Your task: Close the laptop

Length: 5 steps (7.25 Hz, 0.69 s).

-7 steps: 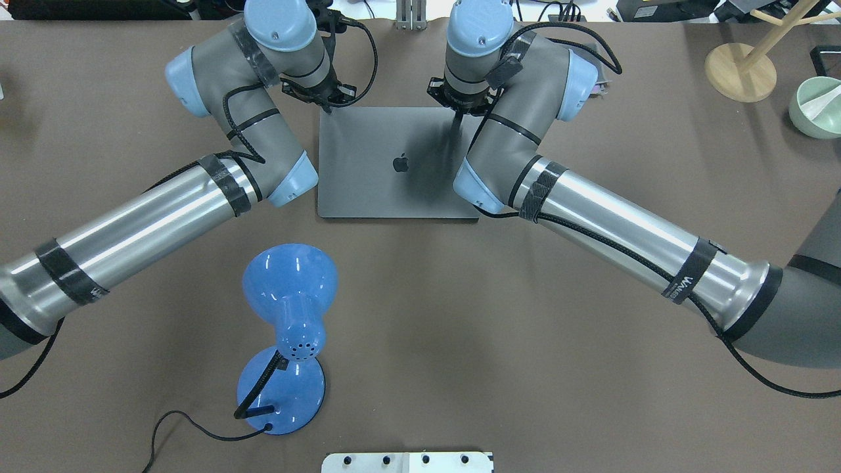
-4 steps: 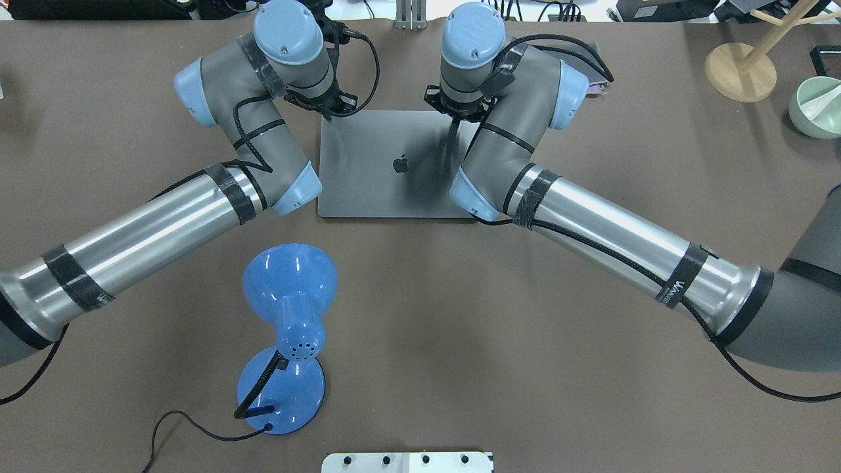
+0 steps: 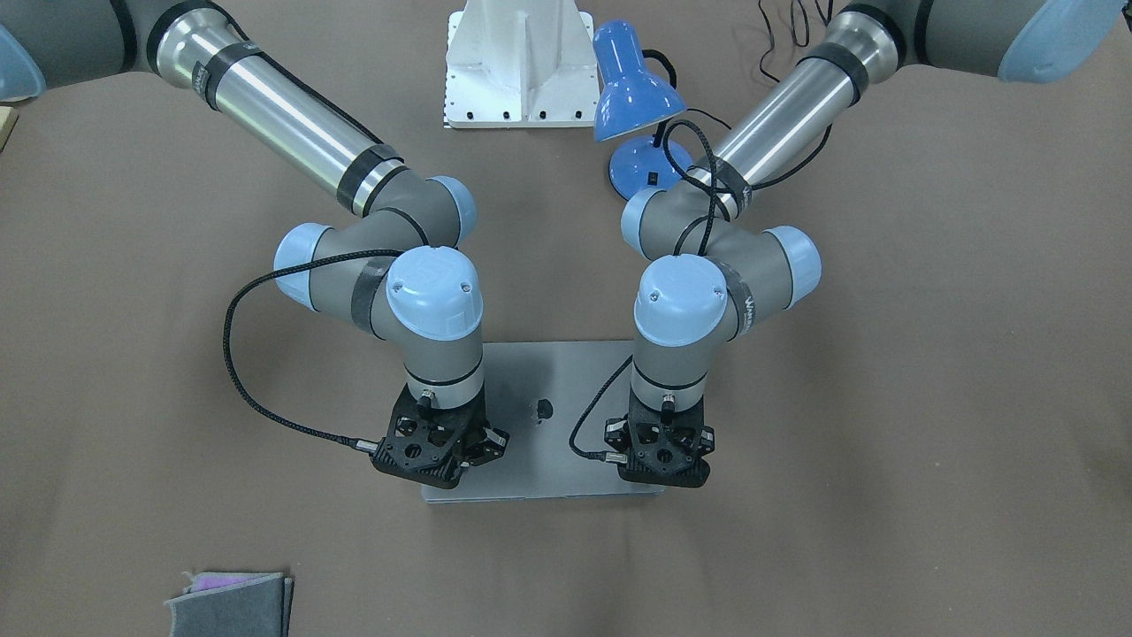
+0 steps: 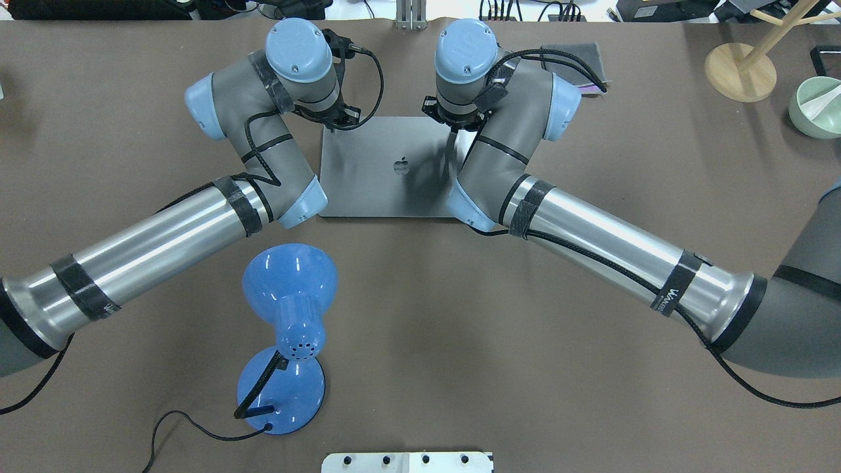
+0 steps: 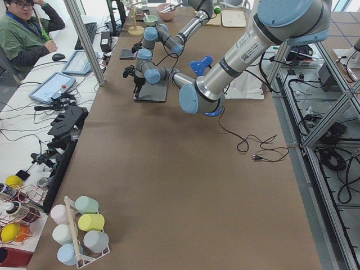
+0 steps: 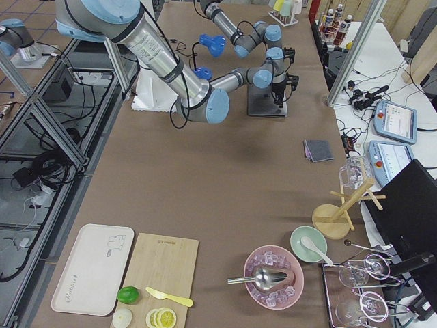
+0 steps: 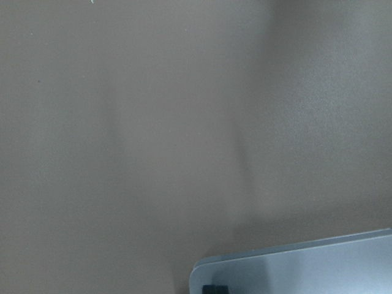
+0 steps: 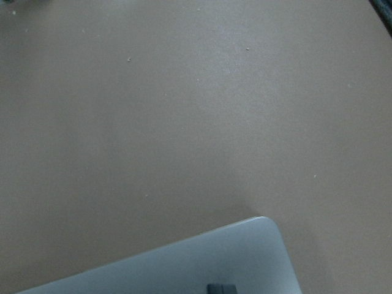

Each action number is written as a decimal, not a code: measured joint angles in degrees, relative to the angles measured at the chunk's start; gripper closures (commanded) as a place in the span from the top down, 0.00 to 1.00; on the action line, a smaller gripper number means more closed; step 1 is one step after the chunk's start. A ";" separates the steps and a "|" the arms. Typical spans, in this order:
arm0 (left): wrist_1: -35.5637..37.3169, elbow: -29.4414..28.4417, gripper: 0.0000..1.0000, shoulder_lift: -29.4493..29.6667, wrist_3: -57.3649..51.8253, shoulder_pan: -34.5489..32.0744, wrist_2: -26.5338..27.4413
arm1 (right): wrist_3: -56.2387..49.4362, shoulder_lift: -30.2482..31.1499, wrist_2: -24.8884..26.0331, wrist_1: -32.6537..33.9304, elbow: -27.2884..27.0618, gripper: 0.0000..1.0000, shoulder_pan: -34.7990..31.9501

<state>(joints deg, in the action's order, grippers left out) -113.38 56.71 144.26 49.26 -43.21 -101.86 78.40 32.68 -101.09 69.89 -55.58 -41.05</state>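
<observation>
The silver-grey laptop (image 4: 387, 190) lies in the middle of the table with its lid down, apple logo up, and no keyboard showing; it also shows in the front view (image 3: 566, 372). My left gripper (image 4: 332, 125) points down at the lid's far left corner. My right gripper (image 4: 454, 135) points down at the far right corner. In the front view the left gripper (image 3: 663, 482) and right gripper (image 3: 438, 482) stand over that same edge. Each wrist view shows one lid corner (image 7: 306, 269) (image 8: 184, 263) and a single dark fingertip on it, so both look shut.
A blue desk lamp (image 4: 289, 328) with its cord stands near the laptop on the robot's left. A grey felt pouch (image 4: 571, 62) lies beyond the right wrist. A wooden stand (image 4: 739, 69) and a green bowl (image 4: 815, 108) are far right.
Both wrists have moved down and toward the robot. The lid's far edge has come lower with them, so the lid looks shorter and flatter.
</observation>
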 measured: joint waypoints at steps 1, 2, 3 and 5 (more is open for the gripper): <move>0.00 -0.01 0.00 -0.05 0.01 0.19 0.23 | 0.00 0.00 0.07 0.04 0.02 0.00 0.05; 0.01 0.03 0.00 -0.09 0.00 0.27 0.36 | 0.00 -0.01 0.09 0.06 -0.01 0.00 0.05; 0.01 0.32 0.00 -0.11 0.03 0.26 0.34 | -0.08 -0.04 0.04 0.07 -0.24 0.00 -0.09; 0.25 2.95 0.98 -0.53 0.07 -0.39 -0.45 | -0.94 -0.03 -1.27 0.26 -1.55 0.11 -0.93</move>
<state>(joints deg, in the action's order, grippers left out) -113.13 59.66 143.72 49.33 -43.60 -102.31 77.46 32.66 -102.36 70.15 -57.13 -41.99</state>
